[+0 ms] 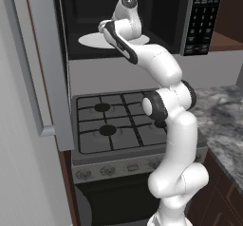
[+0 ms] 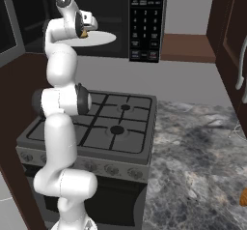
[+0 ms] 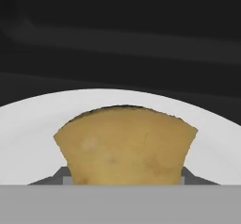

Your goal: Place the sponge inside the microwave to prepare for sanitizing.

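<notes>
A white robot arm reaches up from in front of a grey gas stove (image 1: 114, 120) into the open microwave (image 2: 144, 21) mounted above it. The claw (image 2: 85, 31) sits inside the black cavity, just over the white round turntable plate (image 1: 95, 40). Seen from the hand, the claw is closed on the yellowish-tan sponge (image 3: 124, 145), which stands between the fingertips with the plate's white curve behind and beneath it. The microwave door (image 1: 40, 63) hangs open at the left. The black button panel (image 1: 201, 18) is at the right. A marbled grey countertop (image 2: 198, 161) lies beside the stove.
</notes>
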